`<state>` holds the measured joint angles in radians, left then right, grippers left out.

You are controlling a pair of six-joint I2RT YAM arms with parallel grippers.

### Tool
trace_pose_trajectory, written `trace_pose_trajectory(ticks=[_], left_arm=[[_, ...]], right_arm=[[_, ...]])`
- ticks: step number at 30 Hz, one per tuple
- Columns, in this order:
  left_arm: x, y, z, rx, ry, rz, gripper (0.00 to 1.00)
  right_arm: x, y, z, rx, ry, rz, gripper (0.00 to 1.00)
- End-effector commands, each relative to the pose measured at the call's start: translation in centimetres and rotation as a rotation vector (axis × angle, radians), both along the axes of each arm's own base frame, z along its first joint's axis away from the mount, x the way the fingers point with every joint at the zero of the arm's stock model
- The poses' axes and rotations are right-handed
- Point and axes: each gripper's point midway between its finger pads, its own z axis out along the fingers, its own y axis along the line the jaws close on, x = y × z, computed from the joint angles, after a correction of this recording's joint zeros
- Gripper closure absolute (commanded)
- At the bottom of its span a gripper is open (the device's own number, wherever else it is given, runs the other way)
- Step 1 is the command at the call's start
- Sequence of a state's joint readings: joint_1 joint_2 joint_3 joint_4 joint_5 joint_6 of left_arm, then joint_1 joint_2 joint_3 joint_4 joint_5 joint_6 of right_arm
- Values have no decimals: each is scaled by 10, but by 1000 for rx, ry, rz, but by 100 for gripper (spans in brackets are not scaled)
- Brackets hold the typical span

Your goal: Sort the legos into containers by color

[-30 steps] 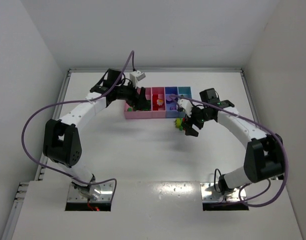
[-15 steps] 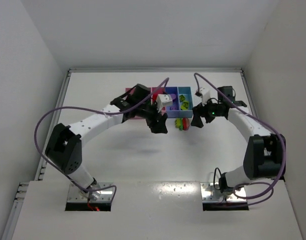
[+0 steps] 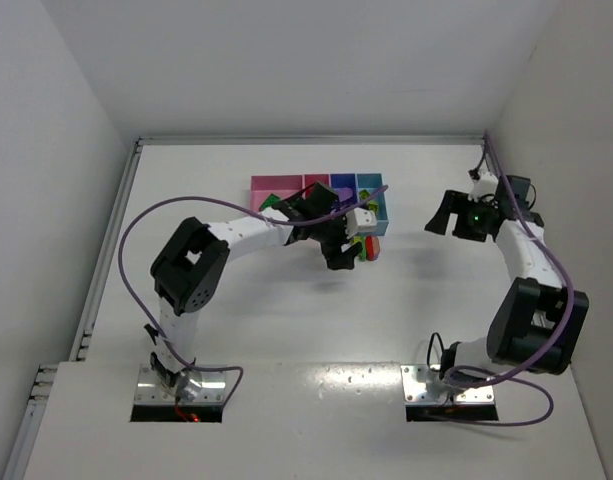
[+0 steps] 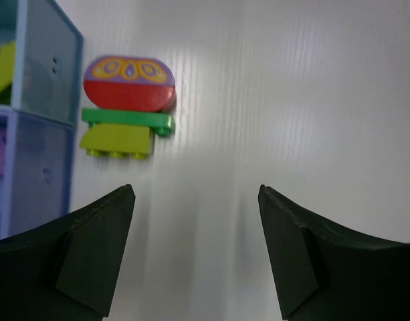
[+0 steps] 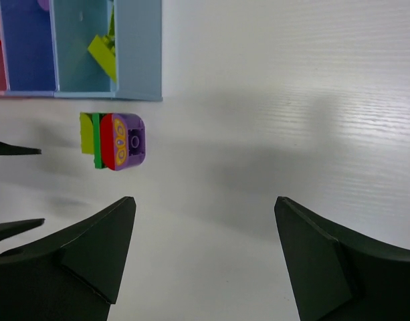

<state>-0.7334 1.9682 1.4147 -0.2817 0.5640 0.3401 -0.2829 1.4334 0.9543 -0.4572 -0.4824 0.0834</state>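
**Q:** What are the left gripper's fingers doing?

**A:** The left gripper (image 4: 198, 257) has its two dark fingers (image 4: 91, 257) spread wide. Between them there is only white table (image 4: 291, 100).

**Q:** Where is the nearest lego from there?

**A:** A lego stack (image 4: 128, 107) lies on its side on the table, ahead of the fingers. It is off towards the finger at the view's left edge and apart from both tips. It has four layers. Farthest out is a rounded purple piece with a yellow pattern, then a red piece, then a thin green plate. A yellow-green brick is nearest the fingers.

**Q:** What lies beyond the stack?

**A:** Just beside it, away from the open gap, stands the wall of the light blue bin (image 4: 47, 67), with a yellow-green piece (image 4: 1, 63) inside. The blue-violet bin (image 4: 37, 174) joins it, closer to that finger.

**Q:** And the right gripper?

**A:** The right gripper (image 5: 205, 264) is also spread wide and holds nothing, hovering over the table. In its view the same stack is ahead of one finger, well apart from it. In the overhead view, this gripper is well away from the row of containers (image 3: 271, 188). The left gripper is just beside the stack.
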Motion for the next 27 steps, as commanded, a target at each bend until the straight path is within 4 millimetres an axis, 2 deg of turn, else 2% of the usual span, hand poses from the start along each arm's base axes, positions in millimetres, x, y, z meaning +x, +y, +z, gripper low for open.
trace_pose_trajectory(ticks=[1,4,5,13,16,17,19,22,27], left_arm=[[24,-27,23,-105,-235,-93,19],[26,-36,15,-104,-263,-135,19],[29,-37,19,-109,-279,-140,19],[30,-45,5,-101,-332,-206,18],[36,-48,-1,-91,-333,-198,18],[40,-51,6,-103,-349,-197,18],[44,-53,-2,-92,-337,-186,18],[51,-53,1,-90,-337,-177,18],[63,-54,-7,-71,-329,-160,18]], right_arm=[[11,-9,41,47,-101,-63,15],[9,-18,43,73,-110,-81,15],[9,-21,44,81,-113,-86,15],[8,-25,49,144,-129,-105,13],[7,-27,49,151,-132,-107,13],[7,-30,49,151,-132,-116,13],[7,-28,50,158,-135,-109,13],[4,-29,48,168,-129,-113,13],[6,-30,50,181,-134,-109,13]])
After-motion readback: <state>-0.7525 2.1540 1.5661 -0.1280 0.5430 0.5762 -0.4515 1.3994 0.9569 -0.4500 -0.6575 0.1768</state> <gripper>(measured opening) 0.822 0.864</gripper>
